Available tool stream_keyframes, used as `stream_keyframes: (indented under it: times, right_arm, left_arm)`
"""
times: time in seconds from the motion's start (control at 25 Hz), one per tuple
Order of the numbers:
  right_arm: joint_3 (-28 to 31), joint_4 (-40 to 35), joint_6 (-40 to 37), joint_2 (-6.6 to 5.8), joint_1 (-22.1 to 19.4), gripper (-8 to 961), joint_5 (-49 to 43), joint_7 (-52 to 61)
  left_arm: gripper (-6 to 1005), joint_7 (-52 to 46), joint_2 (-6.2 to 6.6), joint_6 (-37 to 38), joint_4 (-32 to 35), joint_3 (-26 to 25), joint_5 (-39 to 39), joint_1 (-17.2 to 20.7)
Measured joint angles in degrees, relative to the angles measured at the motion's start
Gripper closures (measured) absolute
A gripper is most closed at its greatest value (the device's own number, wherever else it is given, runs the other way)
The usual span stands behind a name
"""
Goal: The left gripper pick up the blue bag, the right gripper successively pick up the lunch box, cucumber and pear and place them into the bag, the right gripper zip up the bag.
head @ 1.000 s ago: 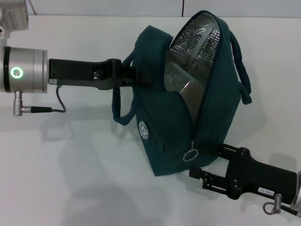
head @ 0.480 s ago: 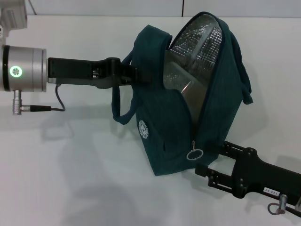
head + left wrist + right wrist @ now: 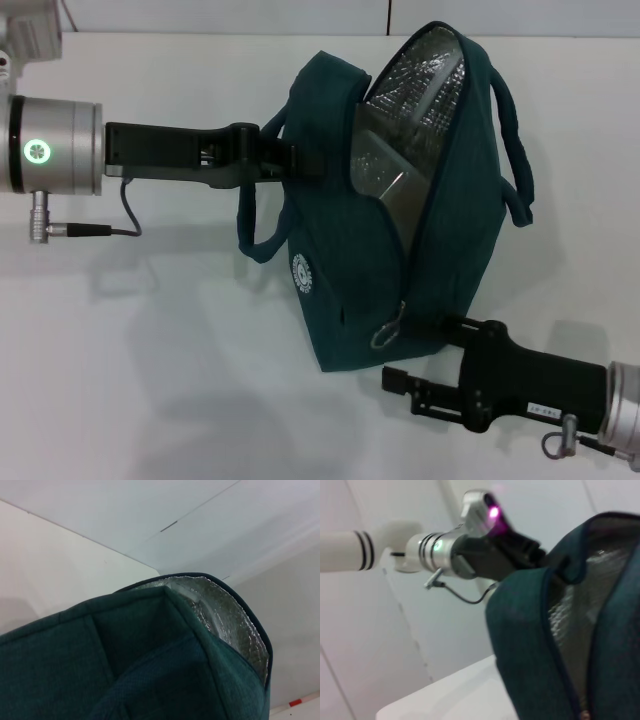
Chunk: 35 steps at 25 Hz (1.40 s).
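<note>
Right end effector (image 3: 400,385) sits near the bag (image 3: 340,290) base, below the zip pull (image 3: 385,335); jaws part open. Left end effector (image 3: 290,160) clamps the bag's left handle, bag open. Zipping step: next, grab pull.

I work in a bare test lab; a plain white desk (image 3: 150,360) fills the frame; blank white wall panels (image 3: 300,15) line its top edge.
</note>
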Motion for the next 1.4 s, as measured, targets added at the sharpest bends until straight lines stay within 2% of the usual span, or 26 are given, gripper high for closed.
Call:
stream_keyframes:
  times: [1.16, 1.4]
  right_arm:
    - [-0.1, -0.2, 0.9, 0.01, -0.8, 426, 0.5, 1.4]
    - [0.0, 0.0, 1.0, 0.01, -0.8, 666, 0.6, 1.7]
  left_arm:
    - [893, 0.0, -0.11, 0.1, 0.0, 0.0, 0.0, 0.1]
    - [891, 0.0, -0.11, 0.2, 0.1, 0.0, 0.0, 0.1]
